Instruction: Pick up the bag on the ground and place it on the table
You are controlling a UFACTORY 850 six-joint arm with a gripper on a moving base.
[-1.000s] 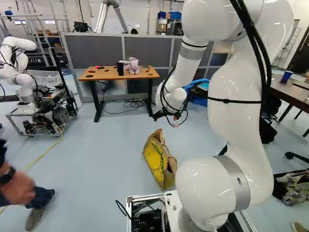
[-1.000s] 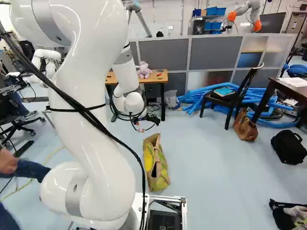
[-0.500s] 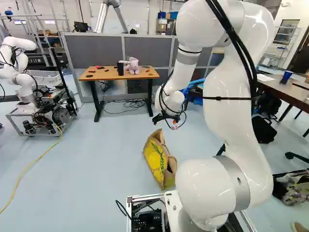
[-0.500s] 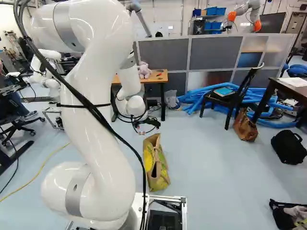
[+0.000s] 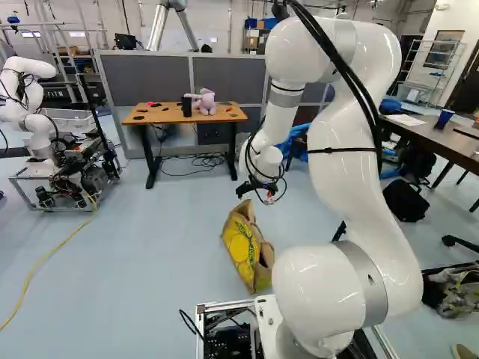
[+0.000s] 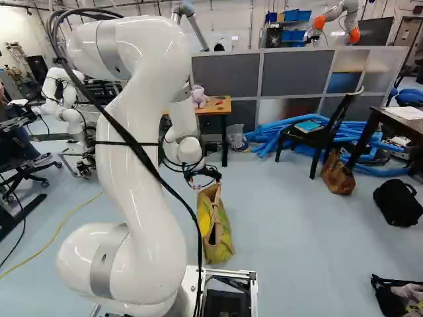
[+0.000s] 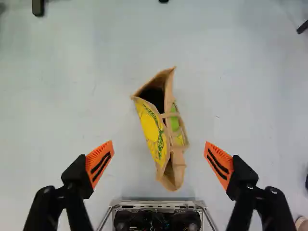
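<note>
The gripper point(image 5: 257, 191) hangs above the far end of the bag in the left base view. In the wrist view the gripper point(image 7: 159, 162) stands wide open, nothing between its pads. The yellow and brown bag point(image 5: 243, 250) stands on the floor just ahead of my base, its top partly open. Seen from the wrist, the bag point(image 7: 154, 130) lies below and ahead of the fingers, its near end lined up with the gap between them. A wooden table point(image 5: 157, 117) with black legs stands farther back, bearing a pink plush toy point(image 5: 202, 102) and a black cup.
Another robot point(image 5: 34, 112) on a cart stands at the left of the left base view. Grey partition panels point(image 6: 287, 72) rise behind the table. Right of the bag in the right base view are a chair point(image 6: 324, 137), a brown bag point(image 6: 338, 175) and a black backpack point(image 6: 398, 203).
My arm has lowered a little, bringing the gripper closer over the bag's far end. A person at the left has gone out of view. Base and bag have not moved.
</note>
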